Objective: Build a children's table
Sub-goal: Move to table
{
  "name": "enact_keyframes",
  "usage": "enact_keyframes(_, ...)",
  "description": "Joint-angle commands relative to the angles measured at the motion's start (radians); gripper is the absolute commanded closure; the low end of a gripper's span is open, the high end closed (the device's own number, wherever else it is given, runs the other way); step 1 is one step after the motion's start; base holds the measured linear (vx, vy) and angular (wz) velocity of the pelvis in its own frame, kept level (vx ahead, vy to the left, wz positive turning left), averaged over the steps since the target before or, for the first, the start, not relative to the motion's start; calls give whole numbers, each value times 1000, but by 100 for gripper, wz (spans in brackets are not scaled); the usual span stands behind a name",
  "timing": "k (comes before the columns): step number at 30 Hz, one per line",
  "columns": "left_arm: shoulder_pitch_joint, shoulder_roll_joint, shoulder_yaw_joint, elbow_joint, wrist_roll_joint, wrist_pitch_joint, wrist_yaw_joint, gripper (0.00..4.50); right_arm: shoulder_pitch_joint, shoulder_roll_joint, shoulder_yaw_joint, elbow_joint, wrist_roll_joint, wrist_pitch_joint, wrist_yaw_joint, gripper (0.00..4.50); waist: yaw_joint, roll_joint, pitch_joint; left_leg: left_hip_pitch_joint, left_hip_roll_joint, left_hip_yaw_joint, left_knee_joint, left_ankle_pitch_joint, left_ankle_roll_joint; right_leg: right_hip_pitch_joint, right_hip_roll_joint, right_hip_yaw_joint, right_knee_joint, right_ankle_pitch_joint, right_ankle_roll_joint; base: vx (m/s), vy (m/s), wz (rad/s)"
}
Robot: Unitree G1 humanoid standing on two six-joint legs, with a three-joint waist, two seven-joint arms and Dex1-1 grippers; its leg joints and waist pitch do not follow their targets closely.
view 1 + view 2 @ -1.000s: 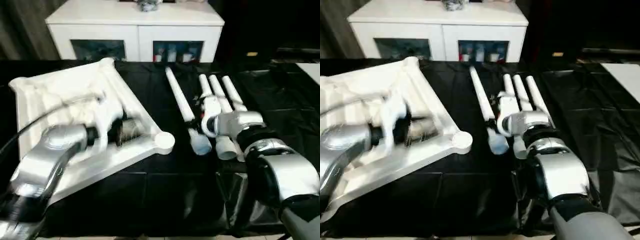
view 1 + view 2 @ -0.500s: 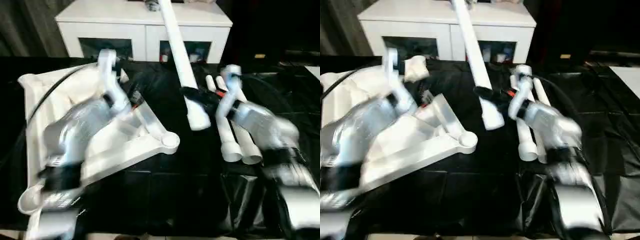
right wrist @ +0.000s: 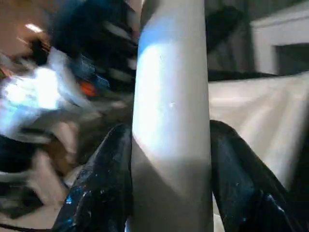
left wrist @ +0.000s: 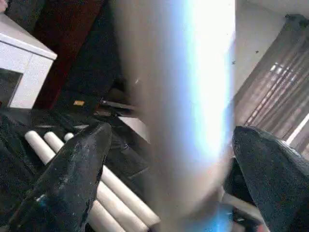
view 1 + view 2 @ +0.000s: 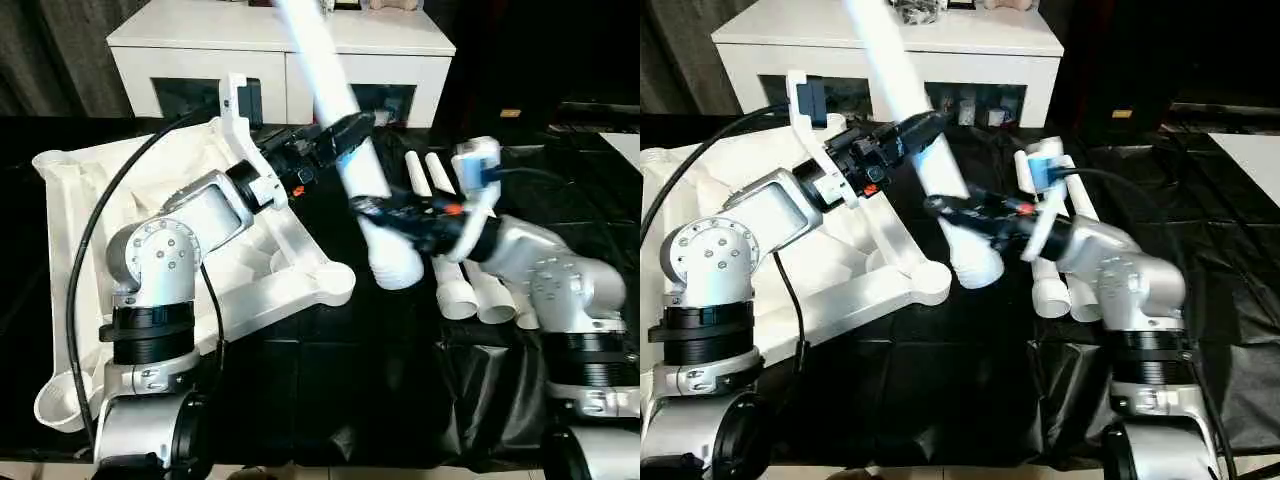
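Observation:
The white tabletop (image 5: 90, 190) lies underside up on the left, with a round corner socket (image 5: 335, 283) pointing toward the middle. One white leg (image 5: 330, 70) hangs tilted in the air, its wide end (image 5: 397, 268) low and its thin end high toward the cabinet. My right gripper (image 5: 385, 212) is shut on this leg near the wide end, both fingers (image 3: 106, 183) pressed to it. Higher up the leg, my left gripper (image 5: 345, 135) stands open around it, its fingers (image 4: 72, 179) apart from the tube. Three more legs (image 5: 458, 295) lie side by side on the cloth to the right.
A black cloth (image 5: 330, 380) covers the work surface. A white cabinet (image 5: 200, 45) with dark glass doors stands behind it. A flat white board (image 5: 625, 140) shows at the far right edge. A black cable (image 5: 85, 270) loops from my left arm over the tabletop.
My right gripper has raised one leg off the cloth and tilted it upward. My left arm has swung from over the tabletop to that leg, and its fingers have spread wide.

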Motion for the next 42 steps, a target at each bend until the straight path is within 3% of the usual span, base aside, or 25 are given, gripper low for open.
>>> enact_keyframes(1, -17, -4, 5, -2, -13, 13, 25, 0, 0, -2, 25, -24, -60, -48, -55, 266, 2, -7, -74, 28, 47, -18, -67, -111, -1, 45, -73, 31, -76, -24, -232, 0, 0, 0)
enact_keyframes(2, -17, -4, 5, -2, -13, 13, 25, 0, 0, -2, 25, -24, -60, -48, -55, 266, 1, -7, -73, 29, 47, -18, -66, -116, 0, 45, -72, 31, -76, -22, -231, 0, 0, 0)
enact_keyframes(3, -17, -3, 4, 0, -10, 13, 31, 30, 0, -1, 33, -26, -70, -53, -63, 266, 0, -7, -73, 29, 47, -18, -67, -121, 5, 47, -72, 32, -76, -20, -230, 0, 0, 0)
enact_keyframes(6, -16, -9, 7, 16, 6, 6, 71, 37, -5, 17, 64, -35, -142, -103, -149, 266, 0, -7, -72, 28, 47, -19, -68, -121, -1, 45, -72, 32, -77, -26, -220, 0, 0, 0)
enact_keyframes(7, -15, -13, 14, 18, 5, 6, 84, 42, -7, 24, 81, -40, -173, -121, -189, 266, -2, -2, -71, 31, 47, -20, -70, -137, -12, 43, -71, 32, -79, -41, -217, 0, 0, 0)
enact_keyframes(12, -8, -20, 0, 24, 26, -5, 109, 89, 18, 45, 156, -106, -258, -195, -245, 266, -3, -1, -70, 30, 48, -21, -73, -149, -26, 43, -70, 34, -78, -31, -203, 0, 0, 0)
enact_keyframes(13, -8, -22, -7, 32, 41, -11, 122, 115, 25, 46, 190, -117, -304, -236, -268, 266, -3, 1, -70, 30, 49, -22, -74, -158, -31, 42, -70, 33, -79, -34, -197, 0, 0, 0)
enact_keyframes(15, -8, -25, -9, 37, 46, -14, 131, 121, 30, 43, 219, -119, -349, -273, -288, 266, -6, 3, -70, 30, 47, -22, -74, -168, -33, 43, -69, 34, -79, -35, -192, 0, 0, 0)
enact_keyframes(16, -10, -33, -6, 45, 49, -18, 145, 133, 33, 41, 260, -105, -425, -333, -334, 266, -5, 7, -70, 30, 49, -24, -75, -172, -43, 41, -72, 33, -80, -43, -189, 0, 0, 0)
enact_keyframes(17, -11, -36, -5, 48, 49, -20, 153, 147, 34, 42, 276, -96, -454, -357, -359, 266, -8, 4, -69, 31, 47, -23, -77, -192, -55, 42, -70, 34, -82, -65, -184, 0, 0, 0)
enact_keyframes(29, -25, -56, 42, 74, 62, -66, 232, 220, 22, 123, 258, -28, -515, -427, -528, 266, -18, 4, -69, 29, 45, -23, -77, -190, -40, 44, -66, 35, -79, -6, -189, 0, 0, 0)
enact_keyframes(31, -23, -58, 43, 72, 54, -74, 225, 249, 20, 130, 260, -22, -517, -433, -529, 266, -19, 4, -70, 29, 44, -22, -76, -180, -32, 45, -67, 35, -79, 10, -193, 0, 0, 0)
enact_keyframes(42, -13, -67, 37, 61, 27, -77, 195, 265, 35, 132, 292, -20, -518, -461, -496, 266, -25, 5, -69, 31, 46, -22, -77, -188, -26, 45, -66, 35, -79, 12, -204, 0, 0, 0)
